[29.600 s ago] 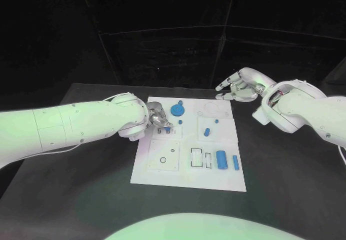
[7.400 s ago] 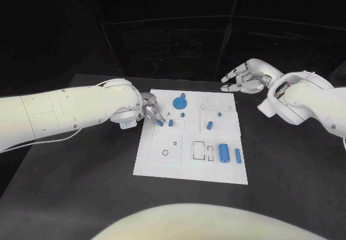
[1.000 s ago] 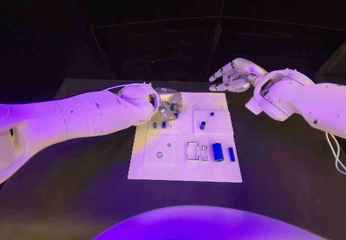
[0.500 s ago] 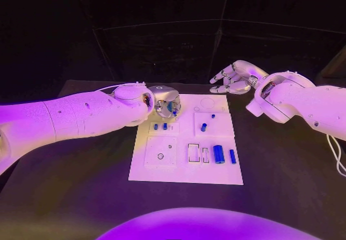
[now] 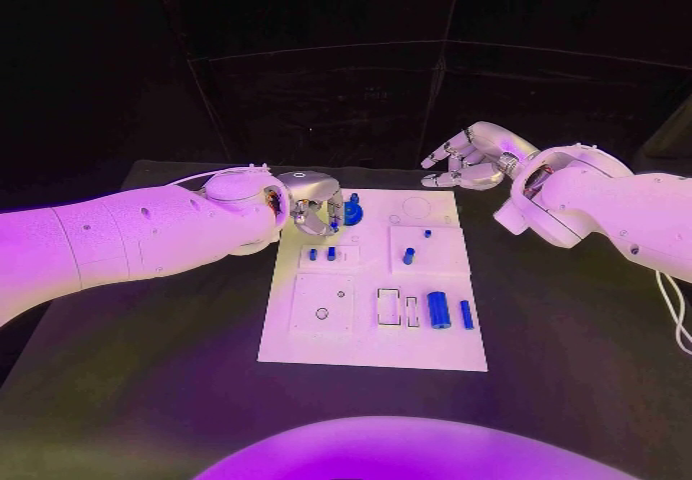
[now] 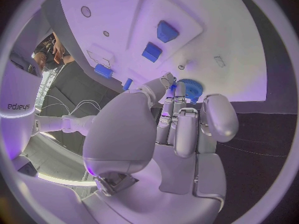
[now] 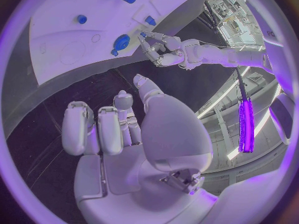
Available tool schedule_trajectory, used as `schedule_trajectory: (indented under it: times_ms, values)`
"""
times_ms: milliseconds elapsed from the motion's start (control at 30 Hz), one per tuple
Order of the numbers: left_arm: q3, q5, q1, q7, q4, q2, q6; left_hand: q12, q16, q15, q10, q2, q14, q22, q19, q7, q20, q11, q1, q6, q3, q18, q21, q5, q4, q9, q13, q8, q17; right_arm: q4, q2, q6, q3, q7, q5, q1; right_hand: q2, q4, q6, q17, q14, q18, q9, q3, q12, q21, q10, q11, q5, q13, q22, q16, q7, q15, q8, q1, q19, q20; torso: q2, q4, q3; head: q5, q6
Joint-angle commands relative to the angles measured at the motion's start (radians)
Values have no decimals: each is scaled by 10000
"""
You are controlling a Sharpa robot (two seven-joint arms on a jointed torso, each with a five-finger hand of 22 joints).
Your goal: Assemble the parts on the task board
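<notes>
While left hand (image 5: 315, 210) held small blue peg beside blue gear (image 5: 352, 211) at board (image 5: 368, 340) far-left corner | right hand (image 5: 469, 160) was empty, fingers apart, above table past board | two pegs (image 5: 320, 254) looked seated | cylinder (image 5: 438, 308) and bar (image 5: 464, 311) lay loose near slots | judged roughly half left

The left hand (image 6: 177, 122) has its fingertips (image 6: 169, 79) closed on a small blue peg (image 6: 189, 89).

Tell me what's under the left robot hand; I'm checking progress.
Beside the left robot hand, which holds a small blue peg, sits a round blue gear-like part on the task board. Its seat is covered, so seating is unclear.
</notes>
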Motion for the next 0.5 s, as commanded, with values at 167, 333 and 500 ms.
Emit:
schedule_trajectory:
  times_ms: [167, 333, 500]
  values:
    - [1, 143, 15, -127, -8, -117, 320, -76, 10, -25, 81, -1, 418, 11, 0, -7, 44, -23, -122, 58, 15, -122, 61, -27, -1, 14, 5, -43, -4, -11, 17, 11, 5, 71, 25, 16, 25, 14, 63, 14, 364, 157, -10, 58, -44, -69, -15, -2, 47, 4, -6, -33, -35, -46, 61, -58, -64, 3, 12, -20, -1, 40, -12]
    - [-1, 146, 13, -190, -58, -136, 426, -104, 4, -28, 105, -27, 415, 19, -2, -12, 44, -27, -157, 75, 7, -122, 65, -28, -2, 16, 6, -57, -19, -18, 19, 13, 5, 72, 25, 16, 25, 14, 63, 14, 364, 157, -10, 58, -44, -69, -15, -2, 47, 4, -6, -33, -35, -46, 61, -58, -64, 3, 12, -29, -2, 51, -16]
    - [-3, 146, 0, -235, -122, -114, 542, -116, 3, -29, 112, -38, 414, 12, -6, -12, 43, -27, -170, 79, 3, -120, 58, -28, -3, 17, 6, -64, -21, -23, 25, 17, 5, 73, 25, 16, 25, 14, 63, 14, 364, 157, -10, 58, -44, -69, -15, -2, 47, 4, -6, -33, -35, -46, 61, -58, -64, 3, 16, -17, 2, 44, -26]
